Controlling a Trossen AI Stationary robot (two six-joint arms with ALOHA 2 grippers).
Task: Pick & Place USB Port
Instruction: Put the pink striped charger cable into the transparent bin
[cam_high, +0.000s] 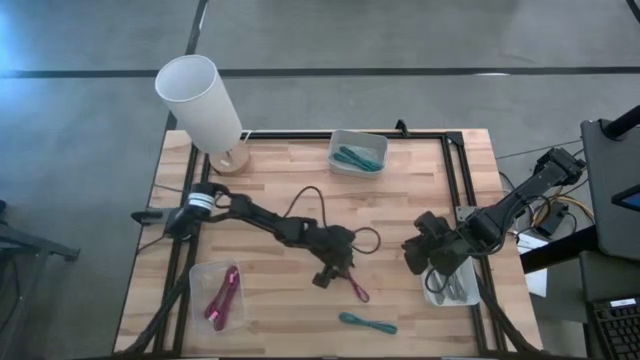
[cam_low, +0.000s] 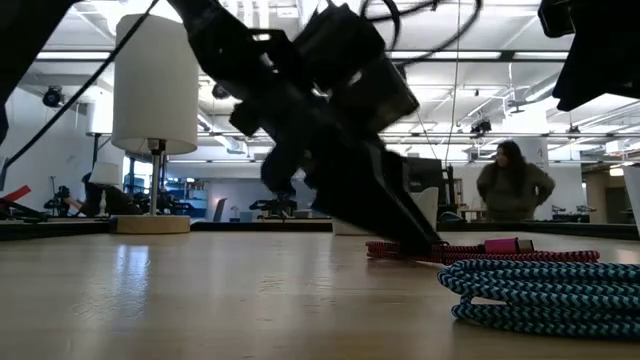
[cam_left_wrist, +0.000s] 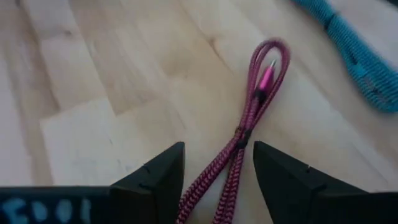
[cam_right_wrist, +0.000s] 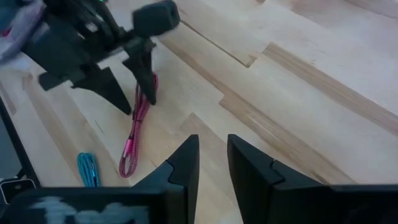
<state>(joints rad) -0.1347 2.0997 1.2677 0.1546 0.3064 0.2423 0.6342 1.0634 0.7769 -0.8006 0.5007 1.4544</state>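
Observation:
A pink braided USB cable (cam_left_wrist: 249, 118), folded into a narrow loop, lies flat on the wooden table (cam_high: 280, 180) near its middle (cam_high: 357, 290). My left gripper (cam_left_wrist: 217, 149) is open and low over the cable's bound end, one finger on each side, with bare wood showing between fingers and cable. The right wrist view shows those fingers (cam_right_wrist: 149, 78) down at the tabletop. A coiled teal cable (cam_high: 367, 322) lies nearer the table's near edge. My right gripper (cam_right_wrist: 211, 142) hovers by the right edge (cam_high: 415, 255), open by a narrow gap and holding nothing.
A white lamp (cam_high: 200, 100) stands at the far left corner. A tray with teal cables (cam_high: 358, 152) sits at the far edge, a tray with pink cables (cam_high: 220, 295) near left, and another tray (cam_high: 450, 288) under my right arm. A person (cam_low: 512, 185) stands in the room behind.

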